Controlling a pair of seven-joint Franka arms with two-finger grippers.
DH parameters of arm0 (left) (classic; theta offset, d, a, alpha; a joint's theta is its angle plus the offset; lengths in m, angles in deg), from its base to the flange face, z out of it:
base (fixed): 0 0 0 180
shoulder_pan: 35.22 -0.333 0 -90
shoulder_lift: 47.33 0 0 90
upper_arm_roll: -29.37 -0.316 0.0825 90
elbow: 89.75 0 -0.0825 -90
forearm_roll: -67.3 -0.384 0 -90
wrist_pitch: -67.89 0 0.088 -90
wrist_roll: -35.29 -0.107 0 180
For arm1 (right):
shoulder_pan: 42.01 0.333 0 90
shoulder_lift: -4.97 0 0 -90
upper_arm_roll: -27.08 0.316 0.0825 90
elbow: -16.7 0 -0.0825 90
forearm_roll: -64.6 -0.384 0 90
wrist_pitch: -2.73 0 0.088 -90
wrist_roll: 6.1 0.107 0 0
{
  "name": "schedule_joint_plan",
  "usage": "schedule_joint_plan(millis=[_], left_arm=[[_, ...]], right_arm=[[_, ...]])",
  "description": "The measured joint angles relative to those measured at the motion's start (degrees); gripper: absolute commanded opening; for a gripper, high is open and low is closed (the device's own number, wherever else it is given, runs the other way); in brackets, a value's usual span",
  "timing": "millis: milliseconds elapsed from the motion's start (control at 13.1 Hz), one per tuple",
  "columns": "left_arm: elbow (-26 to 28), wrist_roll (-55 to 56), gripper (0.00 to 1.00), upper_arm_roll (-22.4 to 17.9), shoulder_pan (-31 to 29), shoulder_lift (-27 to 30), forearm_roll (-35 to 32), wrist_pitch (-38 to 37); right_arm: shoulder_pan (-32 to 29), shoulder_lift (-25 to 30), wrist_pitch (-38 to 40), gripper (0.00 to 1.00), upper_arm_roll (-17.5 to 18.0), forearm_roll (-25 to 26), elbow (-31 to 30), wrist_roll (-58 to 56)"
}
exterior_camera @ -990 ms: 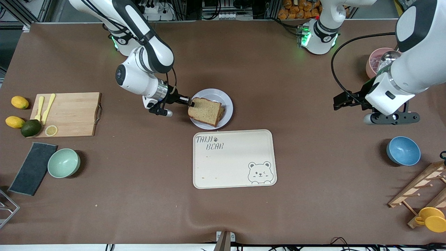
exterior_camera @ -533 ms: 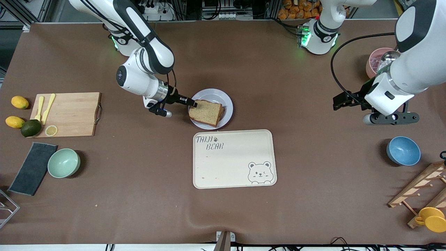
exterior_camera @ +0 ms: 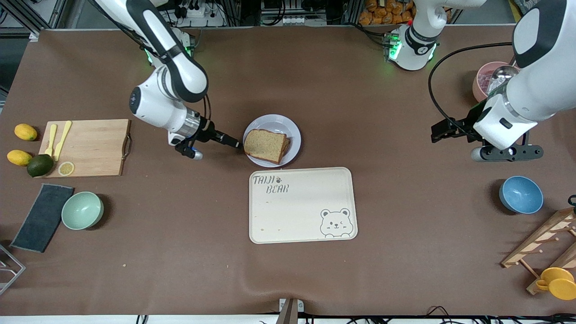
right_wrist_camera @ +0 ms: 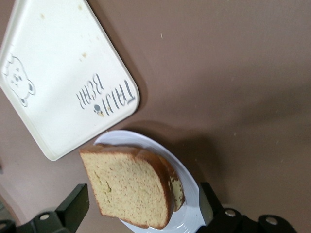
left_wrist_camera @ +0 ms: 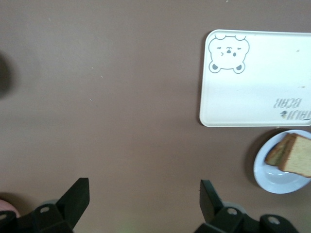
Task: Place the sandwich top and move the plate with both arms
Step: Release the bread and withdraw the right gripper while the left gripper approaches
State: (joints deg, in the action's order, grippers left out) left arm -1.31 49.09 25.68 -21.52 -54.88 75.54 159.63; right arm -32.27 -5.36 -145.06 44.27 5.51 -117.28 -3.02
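The sandwich top (exterior_camera: pixel 265 145), a plain brown slice, lies flat on another slice on the lavender-white plate (exterior_camera: pixel 280 124). My right gripper (exterior_camera: pixel 236 144) is open just off the plate's rim toward the right arm's end. In the right wrist view the sandwich top (right_wrist_camera: pixel 129 187) and the plate (right_wrist_camera: pixel 186 213) sit between the spread fingers of the right gripper (right_wrist_camera: pixel 143 194), which do not touch the bread. The lower slice's edge (right_wrist_camera: pixel 177 189) peeks out. My left gripper (exterior_camera: pixel 441 132) waits open over bare table toward the left arm's end, and nothing is between the jaws of the left gripper (left_wrist_camera: pixel 143 194).
A cream bear-printed tray (exterior_camera: pixel 301 204) lies just nearer the camera than the plate. A cutting board (exterior_camera: pixel 85 147) and a green bowl (exterior_camera: pixel 82 210) are toward the right arm's end. A blue bowl (exterior_camera: pixel 520 194), a pink bowl (exterior_camera: pixel 488 78) and a wooden rack (exterior_camera: pixel 546 240) are toward the left arm's end.
My right gripper opened and let go of the sandwich top, which settled flat on the lower slice. The gripper then drew back off the plate toward the right arm's end. The left arm stayed still.
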Motion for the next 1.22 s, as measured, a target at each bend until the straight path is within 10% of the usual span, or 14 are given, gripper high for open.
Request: schedule_joint_plan(millis=[381,914,1219], left_arm=[[2.86,0.5,1.0,-0.17,-2.31,0.83,2.79,0.68],[27.18,0.62,1.0,5.53,-1.25,0.06,12.57,29.65],[32.36,-4.11,1.0,7.35,-0.72,-4.77,26.0,34.13]], right_arm=[[-6.2,0.88,3.69,1.0,-0.24,10.71,1.72,-2.81],[-17.49,2.13,24.07,1.0,-0.47,33.12,11.07,-3.29],[-23.27,5.44,38.42,1.0,-0.57,43.82,18.76,-5.47]])
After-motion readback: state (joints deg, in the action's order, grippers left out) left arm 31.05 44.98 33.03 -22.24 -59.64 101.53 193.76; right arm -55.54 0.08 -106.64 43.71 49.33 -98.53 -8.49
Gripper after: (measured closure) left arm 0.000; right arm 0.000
